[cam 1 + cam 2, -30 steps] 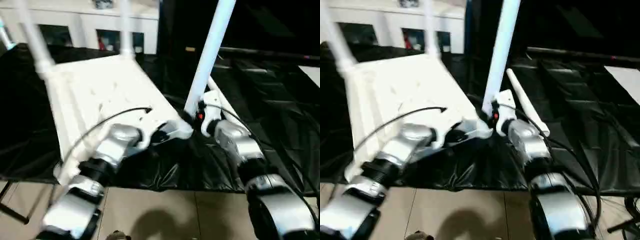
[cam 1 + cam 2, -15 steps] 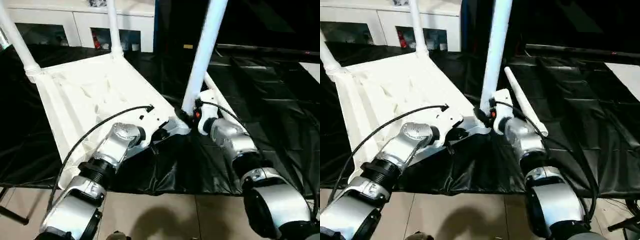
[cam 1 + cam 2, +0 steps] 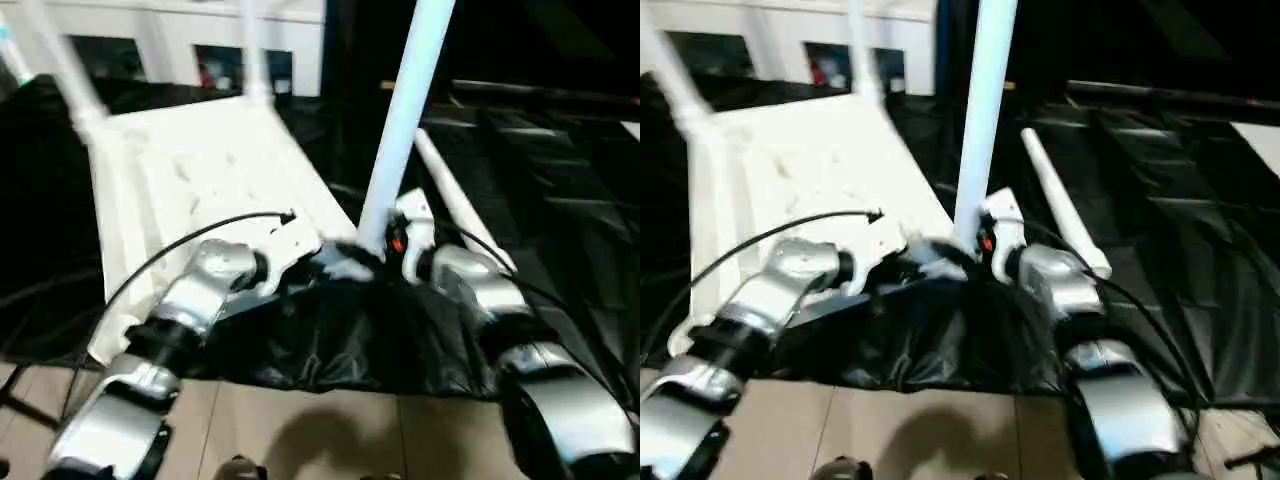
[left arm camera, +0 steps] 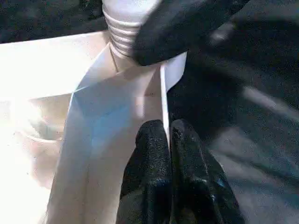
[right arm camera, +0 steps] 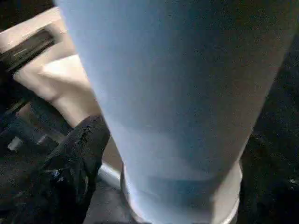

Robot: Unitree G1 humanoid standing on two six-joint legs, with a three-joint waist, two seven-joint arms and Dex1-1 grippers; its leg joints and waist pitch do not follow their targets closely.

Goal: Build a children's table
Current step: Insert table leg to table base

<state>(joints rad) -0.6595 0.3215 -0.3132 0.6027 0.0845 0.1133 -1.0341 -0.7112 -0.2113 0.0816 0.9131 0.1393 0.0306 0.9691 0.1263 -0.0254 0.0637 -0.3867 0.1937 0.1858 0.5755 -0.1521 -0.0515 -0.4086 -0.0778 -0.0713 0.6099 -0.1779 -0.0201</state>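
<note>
Since a second ago the right claw (image 3: 385, 240) has loosened off the upright leg (image 3: 405, 110); its wrist view now shows one black finger (image 5: 77, 161) standing just apart from the leg's side, jaws spread either side of the tube, not clamping it. Left claw (image 4: 168, 135) unchanged: fingers pressed together on the thin rim of the tabletop (image 3: 210, 165), pinching that edge right beside the corner socket. The right claw's finger also shows in the left wrist view, against the ribbed base of the leg where it enters the socket.

Children's table lies upside down on the counter (image 3: 560, 200), which is draped in black sheeting, with the underside facing up and the near corner overhanging toward the robot. Upright leg stands in the near right corner socket, directly between the two claws: left claw on the rim to its left, right claw at its base on the right. Two more legs (image 3: 70, 70) rise from the far corners. A fourth loose leg (image 3: 1060, 205) lies flat on the black sheeting, just right of the tabletop and behind the right claw, apart from it. White cabinet (image 3: 160, 40) with glass doors stands behind the counter.
</note>
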